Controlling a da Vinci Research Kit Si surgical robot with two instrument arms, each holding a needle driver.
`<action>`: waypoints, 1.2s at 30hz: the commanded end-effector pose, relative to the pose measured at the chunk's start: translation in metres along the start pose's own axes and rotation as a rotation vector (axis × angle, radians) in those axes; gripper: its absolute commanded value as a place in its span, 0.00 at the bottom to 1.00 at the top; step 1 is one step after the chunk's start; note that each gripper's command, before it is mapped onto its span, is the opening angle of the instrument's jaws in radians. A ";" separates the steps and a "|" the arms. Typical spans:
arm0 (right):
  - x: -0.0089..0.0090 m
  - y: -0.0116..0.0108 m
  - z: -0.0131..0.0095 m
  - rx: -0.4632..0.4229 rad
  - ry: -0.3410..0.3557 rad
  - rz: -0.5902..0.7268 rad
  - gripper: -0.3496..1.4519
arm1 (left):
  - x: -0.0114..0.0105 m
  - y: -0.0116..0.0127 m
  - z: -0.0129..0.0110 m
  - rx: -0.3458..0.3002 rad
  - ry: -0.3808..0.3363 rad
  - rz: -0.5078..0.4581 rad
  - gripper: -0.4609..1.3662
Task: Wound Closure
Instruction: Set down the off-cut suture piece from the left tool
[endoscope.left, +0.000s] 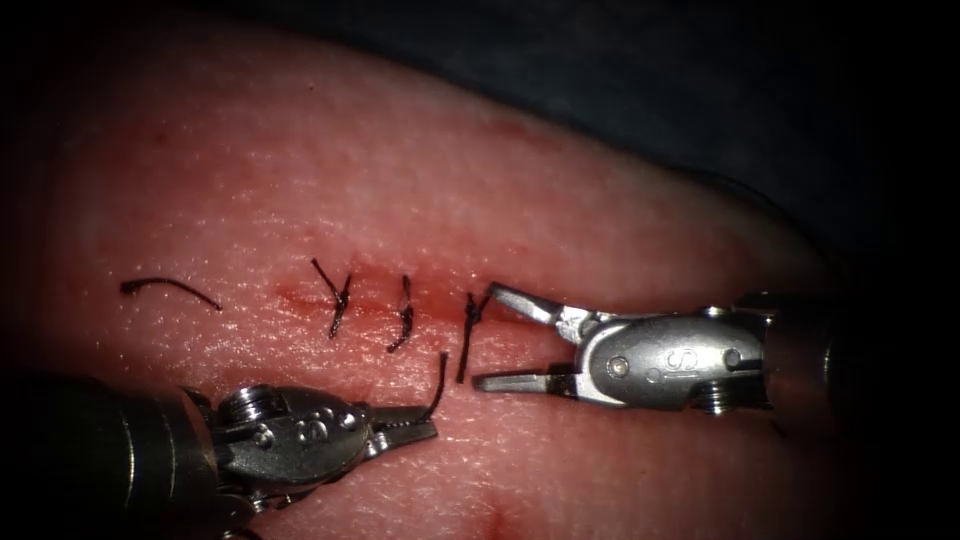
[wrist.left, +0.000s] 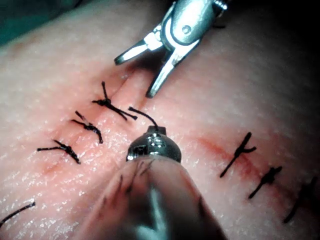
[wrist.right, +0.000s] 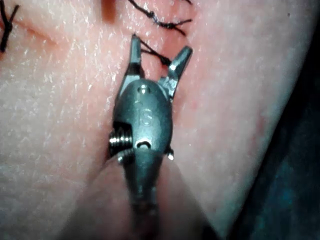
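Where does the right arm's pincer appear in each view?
Endoscope view: right pincer, open and empty, at the cut's right end, straddling the nearest stitch.
Left wrist view: right pincer beyond the left pincer, which grips a cut thread end; open toward that stitch.
Right wrist view: right pincer open, stitch thread between its jaws.
Shared landmark: that stitch.

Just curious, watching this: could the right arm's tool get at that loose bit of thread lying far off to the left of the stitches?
Probably not easily. The right tool, jaws open and empty, sits right of the stitches; the cut thread end lies beyond them, nearer the left tool, which holds a short thread.
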 end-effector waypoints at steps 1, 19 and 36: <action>0.0001 0.0002 -0.0004 0.008 -0.006 -0.005 0.99 | 0.0000 0.0001 0.0002 0.000 0.000 0.001 0.06; -0.0006 0.0060 -0.0142 -0.152 -0.103 0.060 0.99 | 0.0043 0.0046 0.0073 -0.047 0.052 0.024 0.06; 0.0000 0.0055 -0.0139 -0.155 -0.107 0.077 0.98 | 0.0037 0.0066 0.0197 -0.104 -0.033 -0.081 0.30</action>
